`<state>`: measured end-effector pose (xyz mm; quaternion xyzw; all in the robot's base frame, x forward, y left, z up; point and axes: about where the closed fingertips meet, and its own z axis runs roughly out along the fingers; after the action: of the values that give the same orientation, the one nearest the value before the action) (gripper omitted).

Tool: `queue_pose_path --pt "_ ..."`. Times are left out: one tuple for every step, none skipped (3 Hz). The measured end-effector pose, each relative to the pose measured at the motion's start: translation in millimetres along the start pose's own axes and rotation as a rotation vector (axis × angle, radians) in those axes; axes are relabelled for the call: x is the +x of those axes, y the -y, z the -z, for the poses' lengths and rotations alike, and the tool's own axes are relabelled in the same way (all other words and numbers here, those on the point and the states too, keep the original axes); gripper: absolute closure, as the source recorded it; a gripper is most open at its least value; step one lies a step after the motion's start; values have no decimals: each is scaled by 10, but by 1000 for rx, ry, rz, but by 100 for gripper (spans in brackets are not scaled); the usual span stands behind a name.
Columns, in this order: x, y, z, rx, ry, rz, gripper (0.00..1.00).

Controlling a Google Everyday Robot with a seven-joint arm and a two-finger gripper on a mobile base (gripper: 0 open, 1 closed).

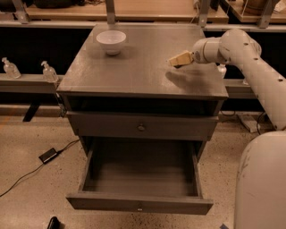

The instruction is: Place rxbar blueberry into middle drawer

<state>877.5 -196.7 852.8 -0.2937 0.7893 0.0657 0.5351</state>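
The gripper sits low over the surface at upper right of the frame. I cannot tell how its jaws stand. A dark sliver beneath may be the rxbar blueberry. The middle drawer stands open at bottom centre.

Setting: a lab or workshop; speckled hard floor; wooden benches on metal legs behind a grey cabinet; pump bottles on a side ledge; power brick with cable on the floor; gripper over the cabinet top, right side.
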Motion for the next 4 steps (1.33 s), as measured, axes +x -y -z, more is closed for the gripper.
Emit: queue_pose_path --pt "131 101 -35 -7 -2 3 19" --pt "233 158 -50 -25 -5 -8 41" --pt "287 141 -57 -45 -12 -7 65" --pt "257 149 -41 -45 -12 -7 95"
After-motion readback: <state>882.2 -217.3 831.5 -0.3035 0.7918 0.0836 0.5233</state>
